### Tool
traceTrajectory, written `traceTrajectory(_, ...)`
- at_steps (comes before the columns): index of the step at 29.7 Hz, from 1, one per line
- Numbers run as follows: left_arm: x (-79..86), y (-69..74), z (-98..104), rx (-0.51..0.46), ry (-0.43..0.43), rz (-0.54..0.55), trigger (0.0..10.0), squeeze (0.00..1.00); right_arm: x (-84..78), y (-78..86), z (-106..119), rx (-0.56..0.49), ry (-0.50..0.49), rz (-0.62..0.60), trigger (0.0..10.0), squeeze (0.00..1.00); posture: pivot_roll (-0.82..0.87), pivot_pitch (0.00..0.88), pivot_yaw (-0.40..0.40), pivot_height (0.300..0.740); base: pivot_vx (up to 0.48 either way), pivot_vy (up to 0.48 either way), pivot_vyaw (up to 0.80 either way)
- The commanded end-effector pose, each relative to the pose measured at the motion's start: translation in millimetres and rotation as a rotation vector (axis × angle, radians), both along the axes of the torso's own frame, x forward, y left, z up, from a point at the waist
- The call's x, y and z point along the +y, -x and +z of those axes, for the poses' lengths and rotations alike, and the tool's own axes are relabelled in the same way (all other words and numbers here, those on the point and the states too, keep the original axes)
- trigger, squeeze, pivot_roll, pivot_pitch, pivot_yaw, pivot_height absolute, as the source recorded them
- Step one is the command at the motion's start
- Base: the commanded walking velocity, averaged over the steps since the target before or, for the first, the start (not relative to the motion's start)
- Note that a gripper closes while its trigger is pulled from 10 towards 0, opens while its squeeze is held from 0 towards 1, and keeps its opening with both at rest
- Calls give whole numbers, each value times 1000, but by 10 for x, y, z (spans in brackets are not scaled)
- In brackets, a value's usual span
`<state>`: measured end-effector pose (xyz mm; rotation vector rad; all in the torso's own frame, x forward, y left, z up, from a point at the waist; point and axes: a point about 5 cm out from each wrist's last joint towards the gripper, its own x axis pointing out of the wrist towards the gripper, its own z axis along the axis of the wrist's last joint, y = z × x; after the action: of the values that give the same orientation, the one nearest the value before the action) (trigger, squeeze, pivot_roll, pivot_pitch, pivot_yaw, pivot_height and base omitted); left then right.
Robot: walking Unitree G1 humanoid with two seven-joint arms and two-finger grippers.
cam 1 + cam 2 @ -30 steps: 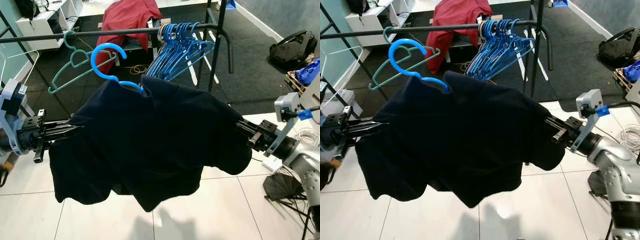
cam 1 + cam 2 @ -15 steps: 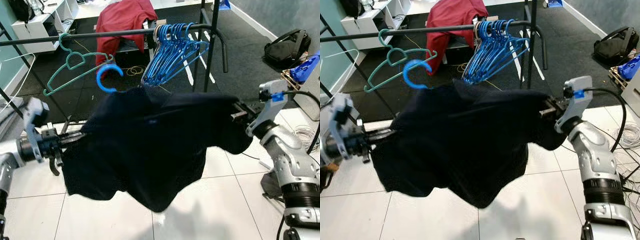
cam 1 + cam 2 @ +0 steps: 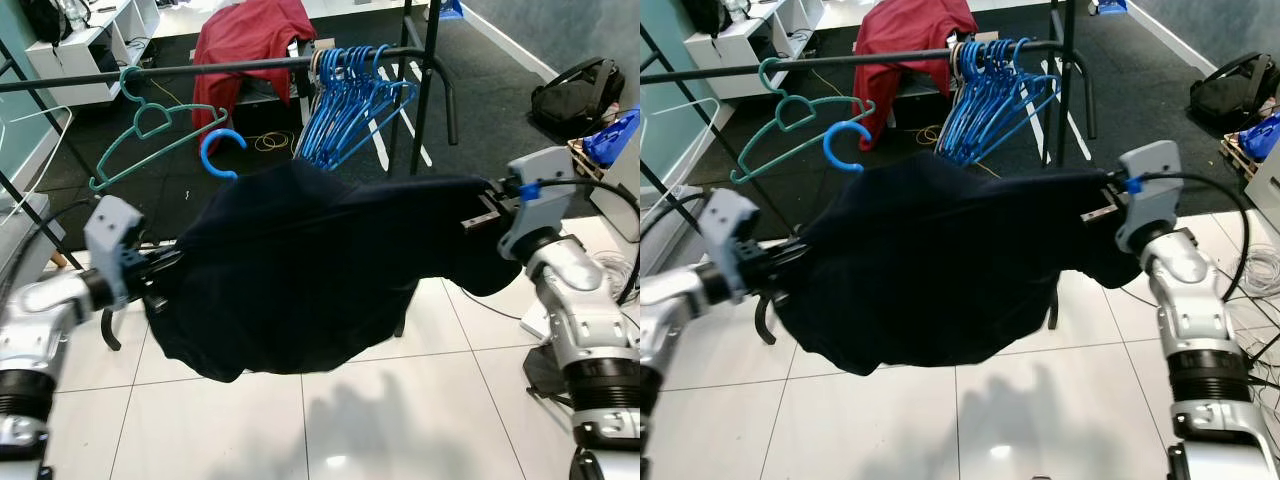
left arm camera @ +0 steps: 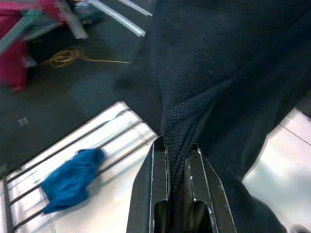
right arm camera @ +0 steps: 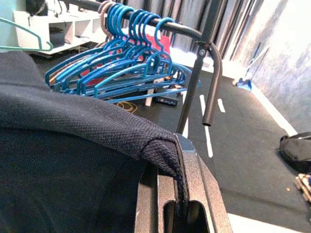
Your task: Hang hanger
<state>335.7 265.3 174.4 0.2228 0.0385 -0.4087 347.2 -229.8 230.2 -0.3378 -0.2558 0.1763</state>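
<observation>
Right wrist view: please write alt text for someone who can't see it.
The right gripper is shut on a fold of the dark navy shirt, which spreads across the foreground. Beyond it, a bunch of blue hangers hangs on a black clothes rail above dark carpet.

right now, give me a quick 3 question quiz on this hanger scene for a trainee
1. True or false: the blue hook of the hanger inside the dark shirt is already over the black rail.
2. Which grippers are pinching the shirt's fabric?
A. left only
B. right only
C. both
3. Fill in: the lone hanger hooked on the rail to the robot's left of the blue hanger bunch is ____ in colour.

Key
1. False. The hook sits below and in front of the rail.
2. C. The left gripper and the right gripper are each shut on a fold of shirt.
3. Teal, the teal hanger.
</observation>
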Motion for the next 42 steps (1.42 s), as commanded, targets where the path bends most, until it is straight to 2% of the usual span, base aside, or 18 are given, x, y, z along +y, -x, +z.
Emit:
traceTrajectory(1,202,-3,22,-8,52,207,10000,0,5,30,14,-37,-12,-37,0,0,-137,107,85,740,0,0,0)
traceTrajectory(6,59,-95,184,-113,232,339,10000,0,488,65,-267,68,-41,148,0,0,-137,103,85,740,0,0,0)
traceTrajectory(9,51,-104,229,-143,266,362,10000,0,584,83,-319,86,-53,175,0,0,-137,100,85,740,0,0,0)
traceTrajectory(13,14,-115,383,-255,377,425,10000,0,963,167,-449,168,-170,284,0,0,-137,101,86,740,0,0,0)
traceTrajectory(17,-206,-104,493,-325,416,304,10000,0,1158,202,-436,175,-215,349,0,0,-136,103,85,740,0,0,0)
traceTrajectory(19,-278,-93,532,-347,423,264,10000,0,1181,204,-430,177,-226,359,0,0,-135,104,84,740,0,0,0)
traceTrajectory(21,-498,-49,607,-372,434,121,10000,0,1172,194,-422,174,-223,351,0,0,-134,104,82,740,0,0,0)
traceTrajectory(24,-656,1,627,-372,414,5,10000,0,1113,178,-419,169,-196,325,0,0,-135,105,81,740,0,0,0)
traceTrajectory(30,-738,48,602,-355,371,-74,10000,0,972,146,-412,167,-178,272,0,0,-137,107,82,740,0,0,0)
traceTrajectory(31,-720,53,571,-337,340,-81,10000,0,876,132,-407,172,-189,237,2706,0,-138,108,83,740,0,0,0)
traceTrajectory(32,-720,53,571,-337,340,-81,10000,0,876,132,-407,172,-189,237,2706,0,-138,108,83,740,0,0,0)
traceTrajectory(33,-688,49,540,-318,311,-75,10000,0,806,124,-405,177,-202,214,4784,0,-138,108,83,740,0,0,0)
traceTrajectory(34,-688,49,540,-318,311,-75,10000,0,806,124,-405,177,-202,214,4784,0,-138,108,83,740,0,0,0)
traceTrajectory(35,-655,48,494,-296,267,-71,10000,0,745,121,-409,182,-218,188,10000,0,-135,108,82,740,0,0,0)
traceTrajectory(36,-612,52,458,-280,242,-59,10000,0,732,146,-420,199,-242,217,10000,878,-135,109,82,740,0,0,0)
traceTrajectory(38,-587,56,437,-271,227,-52,10000,0,732,166,-427,209,-256,242,10000,878,-135,109,82,740,0,0,0)
traceTrajectory(39,-550,64,434,-269,218,-42,10000,0,747,205,-426,222,-275,292,10000,1000,-135,110,81,740,0,0,0)
traceTrajectory(42,-477,71,458,-277,204,-23,10000,0,750,288,-408,242,-292,388,10000,1000,-132,111,77,740,0,0,0)
